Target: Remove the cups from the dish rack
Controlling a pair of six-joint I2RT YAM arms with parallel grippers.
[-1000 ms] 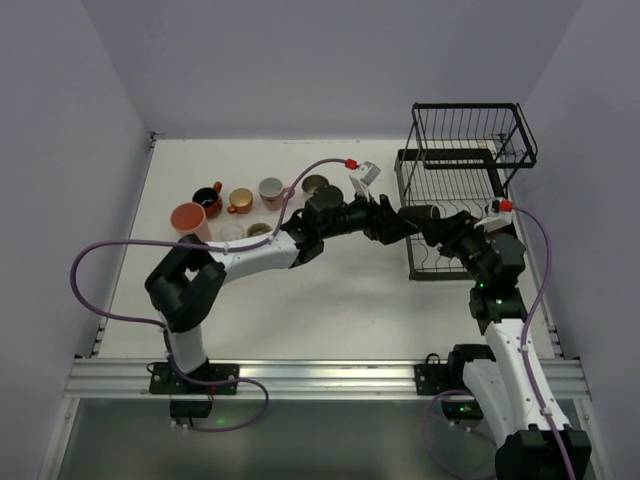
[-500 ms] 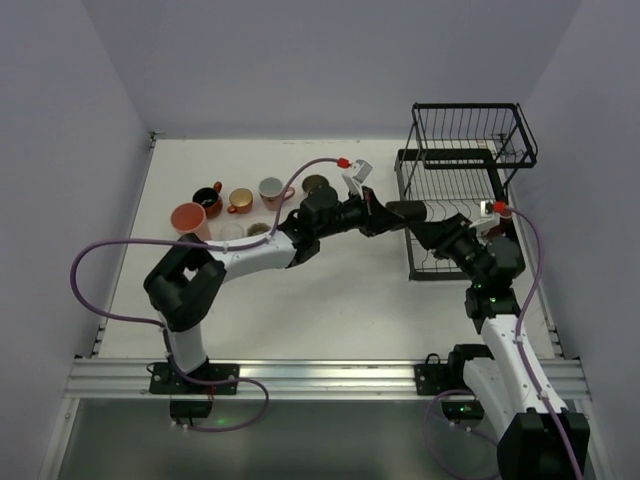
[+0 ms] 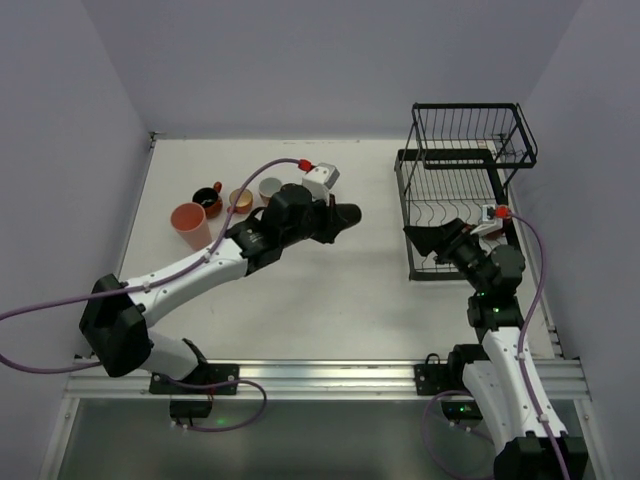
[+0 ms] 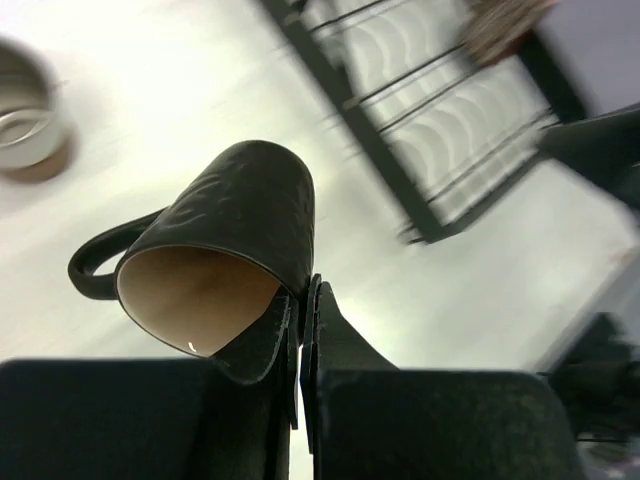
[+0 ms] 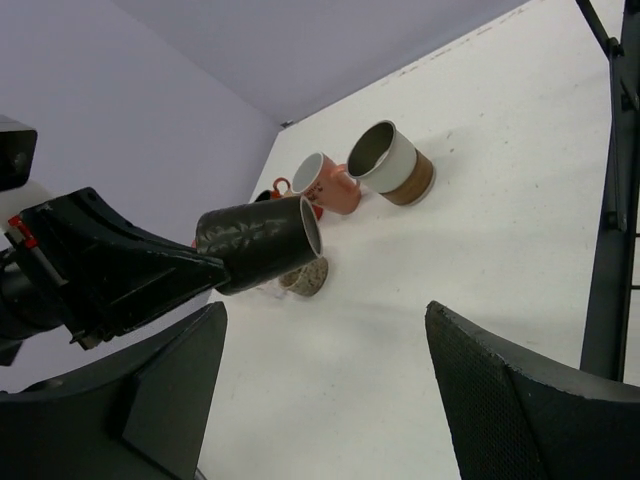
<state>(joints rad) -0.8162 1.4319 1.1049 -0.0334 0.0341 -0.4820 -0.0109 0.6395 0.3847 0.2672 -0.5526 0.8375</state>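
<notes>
My left gripper (image 3: 327, 218) is shut on the rim of a dark brown mug (image 3: 344, 214), which hangs on its side above the table between the cup group and the dish rack (image 3: 466, 150). In the left wrist view one finger is inside the dark mug (image 4: 235, 215) and the other outside. My right gripper (image 3: 417, 237) stands open and holds nothing, at the left edge of the rack's lower tray. In its wrist view the wide gap of the right gripper (image 5: 325, 315) faces the dark mug (image 5: 258, 243). Several cups (image 3: 240, 198) stand at the table's left.
On the table I see a salmon cup (image 3: 188, 221), a dark cup (image 3: 207, 199) and a grey-pink cup (image 3: 270, 187). The right wrist view shows a cream-and-brown cup (image 5: 398, 162), a salmon mug (image 5: 328, 185) and a speckled cup (image 5: 306, 277). A rack bar (image 5: 608, 200) runs down its right edge.
The two grippers met beside the rack. The left one shut on the dark mug, the right one opened, and the left arm swung left with the mug.
</notes>
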